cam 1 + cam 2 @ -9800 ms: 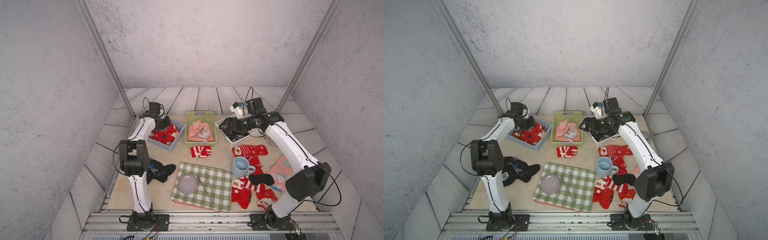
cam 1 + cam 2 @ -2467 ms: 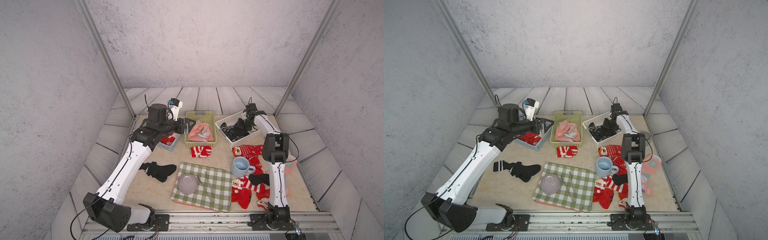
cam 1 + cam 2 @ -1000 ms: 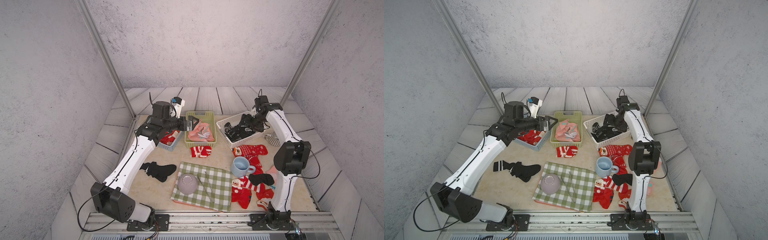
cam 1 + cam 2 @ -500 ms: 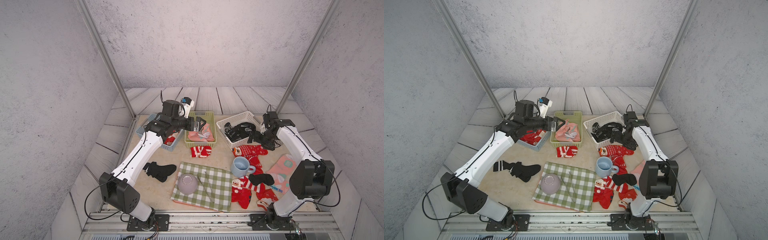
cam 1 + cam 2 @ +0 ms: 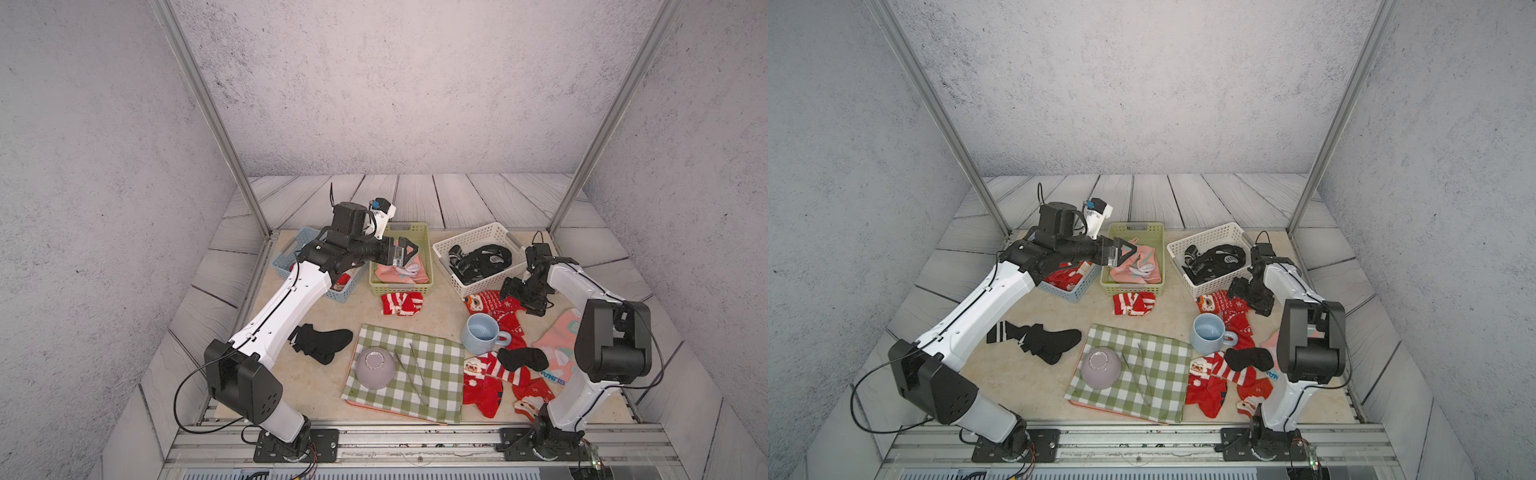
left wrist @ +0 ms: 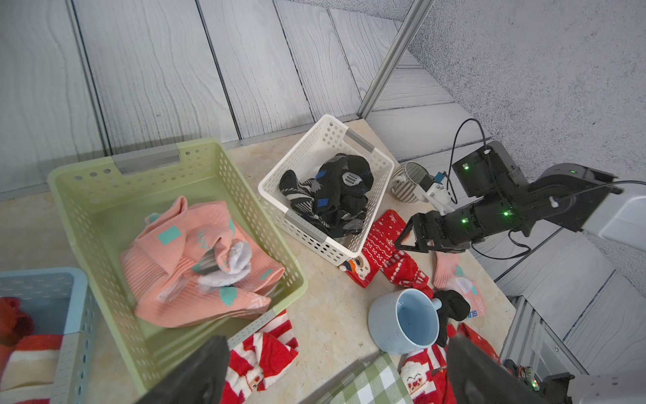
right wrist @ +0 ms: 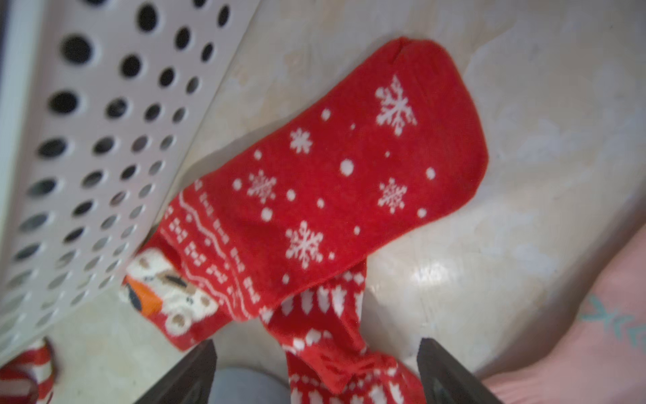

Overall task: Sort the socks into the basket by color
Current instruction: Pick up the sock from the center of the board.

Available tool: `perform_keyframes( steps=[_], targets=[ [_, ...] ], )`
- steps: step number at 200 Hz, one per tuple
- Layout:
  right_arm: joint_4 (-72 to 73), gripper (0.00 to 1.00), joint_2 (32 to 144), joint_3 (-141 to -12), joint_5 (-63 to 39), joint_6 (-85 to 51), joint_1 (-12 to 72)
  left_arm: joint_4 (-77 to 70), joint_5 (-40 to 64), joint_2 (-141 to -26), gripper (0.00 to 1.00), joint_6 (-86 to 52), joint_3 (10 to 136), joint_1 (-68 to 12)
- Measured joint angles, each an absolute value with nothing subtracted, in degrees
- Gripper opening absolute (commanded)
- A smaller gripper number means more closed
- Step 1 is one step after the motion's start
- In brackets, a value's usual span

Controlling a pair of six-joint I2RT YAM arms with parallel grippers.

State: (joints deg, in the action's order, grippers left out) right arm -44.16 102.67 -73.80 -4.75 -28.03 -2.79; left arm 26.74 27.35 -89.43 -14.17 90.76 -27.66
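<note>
Three baskets stand at the back: a blue one [image 5: 291,257] with red socks, a green one [image 5: 428,266] with pink socks [image 6: 195,259], and a white one [image 5: 469,243] with black socks [image 6: 332,192]. Loose on the table lie a red striped sock [image 5: 402,302], a red snowflake sock [image 7: 332,182], black socks [image 5: 322,343] [image 5: 523,358], a pink sock [image 5: 559,345] and more red socks [image 5: 484,382]. My left gripper [image 5: 401,253] [image 6: 332,377] hovers open and empty over the green basket. My right gripper [image 5: 513,295] [image 7: 314,377] is open, low over the snowflake sock, its fingers either side of red fabric.
A blue mug [image 5: 481,334] stands among the red socks. An upturned grey bowl [image 5: 375,368] and thin tongs [image 5: 417,374] rest on the green checked cloth [image 5: 440,365]. A striped mug [image 6: 407,182] sits to the right of the white basket.
My left arm has reached rightward from the blue basket to above the green one. My right gripper has left the white basket and dropped to the red snowflake sock.
</note>
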Motion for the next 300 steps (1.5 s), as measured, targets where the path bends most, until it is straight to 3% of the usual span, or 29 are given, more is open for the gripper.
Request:
perform_keyframes(
  steps=[36,117,146,165,175,199,216,300],
  targets=[
    [-41.08,0.95,107.26,-75.29,0.64,-29.63,-3.14,27.05,27.24,-89.43,1.0,-13.69,90.78,-27.66],
    [-35.66,0.76,114.37,-79.66,4.38,-30.55,-4.97,29.47,26.15,-89.41,1.0,-12.01,90.78,-27.66],
    [-34.79,0.54,114.85,-79.29,3.99,-31.18,-5.1,29.58,26.11,-89.41,1.0,-11.66,90.78,-27.66],
    [-33.95,0.26,114.61,-78.81,3.44,-31.05,-5.1,29.58,26.11,-89.41,1.0,-11.55,90.78,-27.66],
    [-33.58,0.2,114.32,-78.41,3.18,-31.79,-5.1,29.58,26.13,-89.41,1.0,-11.53,90.78,-27.66],
    [-33.63,0.18,113.03,-77.19,2.79,-31.94,-5.1,29.56,26.15,-89.41,1.0,-11.49,90.78,-27.66],
    [-34.06,0.1,111.07,-76.36,2.13,-31.97,-5.1,29.54,26.24,-89.41,1.0,-11.4,90.78,-27.66],
    [-38.04,0.0,96.86,-81.28,-2.33,-30.85,-3.29,28.4,28.21,-89.38,1.0,-10.41,90.59,-27.73]
  ],
)
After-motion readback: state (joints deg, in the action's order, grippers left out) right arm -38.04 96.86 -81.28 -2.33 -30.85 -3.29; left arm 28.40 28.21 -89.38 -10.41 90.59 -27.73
